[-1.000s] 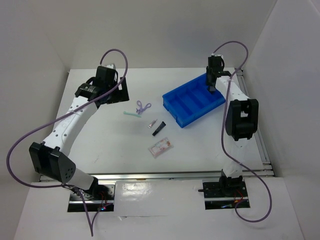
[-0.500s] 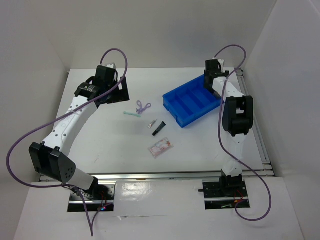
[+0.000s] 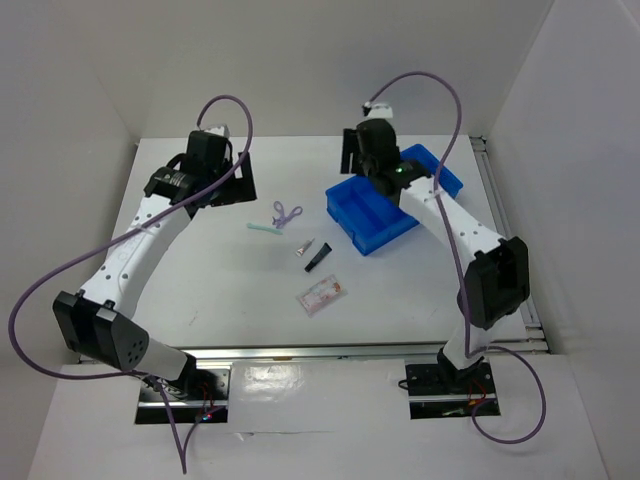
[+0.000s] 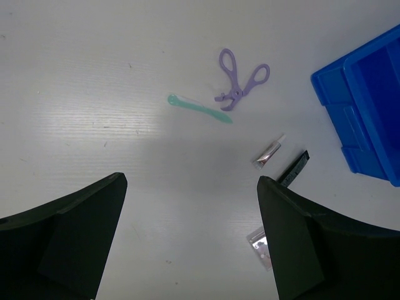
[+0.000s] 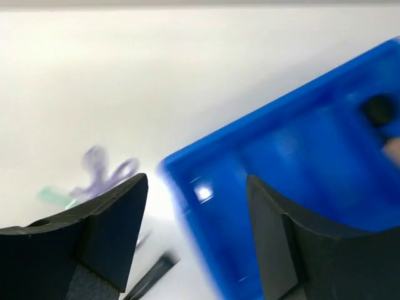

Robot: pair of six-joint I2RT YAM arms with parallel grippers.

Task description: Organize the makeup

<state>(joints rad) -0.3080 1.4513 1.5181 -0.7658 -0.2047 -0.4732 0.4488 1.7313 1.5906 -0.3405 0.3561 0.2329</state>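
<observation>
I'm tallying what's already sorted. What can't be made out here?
- Blue plastic bin, far compartments: top view, right arm covers them.
- Dark blob in the bin: right wrist view, motion blur.
- Clear plastic packet: left wrist view, partly behind a finger of the left gripper.

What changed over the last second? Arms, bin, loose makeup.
The right gripper rose from the blue bin, right end, and swung left, now above its left end; jaws open, empty. The left gripper, the bin and the loose makeup on the table stayed put.
</observation>
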